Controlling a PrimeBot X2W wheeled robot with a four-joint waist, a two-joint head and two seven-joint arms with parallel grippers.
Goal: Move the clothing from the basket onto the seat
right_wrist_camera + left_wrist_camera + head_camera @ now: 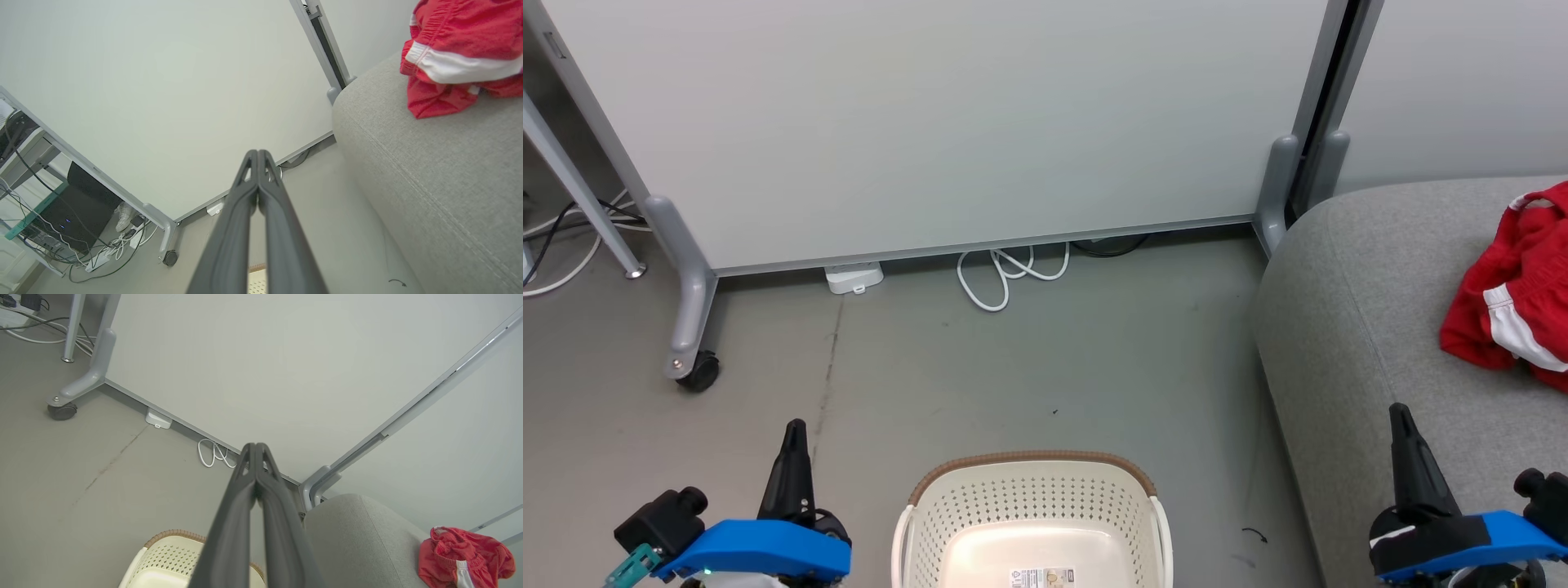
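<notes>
Open floor [1217, 441] between basket [1033, 496] and seat [1339, 343]

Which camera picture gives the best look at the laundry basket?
The head view: the basket sits bottom centre, showing brown rim, perforated wall and labelled bottom, though its near end is cut off. The left wrist view catches one corner behind the left gripper; the right wrist view, a sliver between the fingers of the right gripper.

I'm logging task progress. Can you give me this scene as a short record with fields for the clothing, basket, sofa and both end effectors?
clothing: red heap lying on the sofa
basket: on the floor, no clothing in the part that shows
sofa: grey, right of the basket
left end effector: shut, empty, left of the basket
right end effector: shut, empty, by the sofa
task: not done yet
</notes>
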